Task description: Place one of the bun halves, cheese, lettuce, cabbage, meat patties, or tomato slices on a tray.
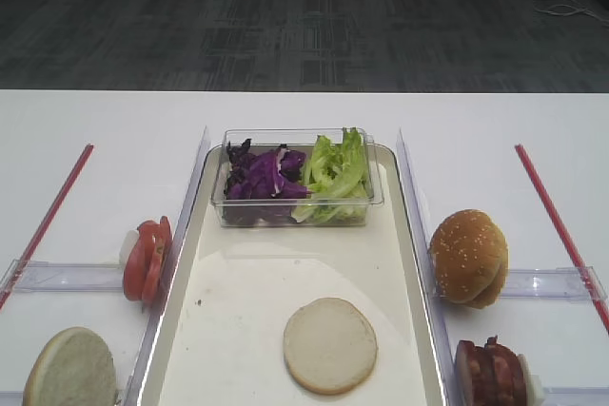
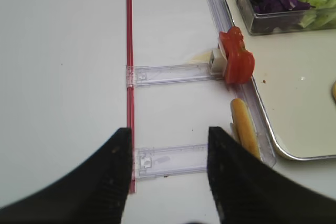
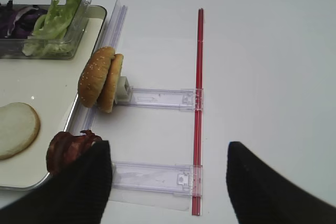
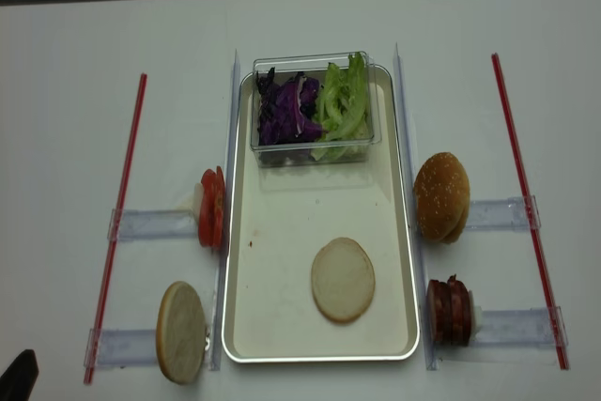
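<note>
Exterior high showed one of the bun halves (image 1: 330,344) already lying flat on the tray (image 1: 238,330), toward its near end, while the other bun half (image 1: 69,368) stood on edge just outside the tray's left rim. The tomato slices (image 1: 147,259) stood on edge farther along that same side, and the meat patties (image 1: 491,372) stood on the right, near the sesame bun (image 1: 468,257). The lettuce (image 1: 335,173) and cabbage (image 1: 263,176) shared the clear box (image 1: 295,211) at the tray's far end.

Both hands hung back from everything. The left hand (image 2: 168,177) had its fingers apart over the bench (image 2: 63,77) with nothing between them; the right hand (image 3: 168,182) was likewise spread wide and empty.

The standing bun half looked light, soft and easily dented, so a gentle pinch across its two flat faces would probably suit it. The patties and tomato slices seemed stiffer but slick, best taken by the outermost disc's faces. The leaves would likely be limp and need a grab into the clump.
</note>
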You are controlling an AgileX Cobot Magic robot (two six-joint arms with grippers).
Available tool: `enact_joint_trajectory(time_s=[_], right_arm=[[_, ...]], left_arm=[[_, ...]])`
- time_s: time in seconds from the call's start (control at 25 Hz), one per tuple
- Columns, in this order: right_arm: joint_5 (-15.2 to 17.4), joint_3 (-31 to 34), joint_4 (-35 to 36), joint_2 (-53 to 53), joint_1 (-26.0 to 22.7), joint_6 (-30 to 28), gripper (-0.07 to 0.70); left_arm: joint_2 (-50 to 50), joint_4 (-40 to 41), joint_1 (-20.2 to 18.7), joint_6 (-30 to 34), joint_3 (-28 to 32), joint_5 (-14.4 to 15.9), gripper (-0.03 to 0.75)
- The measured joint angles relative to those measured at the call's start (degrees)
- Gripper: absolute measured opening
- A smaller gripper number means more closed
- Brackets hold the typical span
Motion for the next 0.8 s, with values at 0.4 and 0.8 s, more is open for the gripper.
enact_joint_trajectory(time_s=[0.4,0.8], right_arm=[[0.0,0.0,0.0,0.0,0.0,0.0,0.475],[0.0,0.0,0.2,0.0,0.0,0.0,0.475]], left_arm=[[0.0,0.0,0.0,0.0,0.3,0.1,0.347],[0.0,0.0,0.0,0.0,0.4,0.2,0.347]])
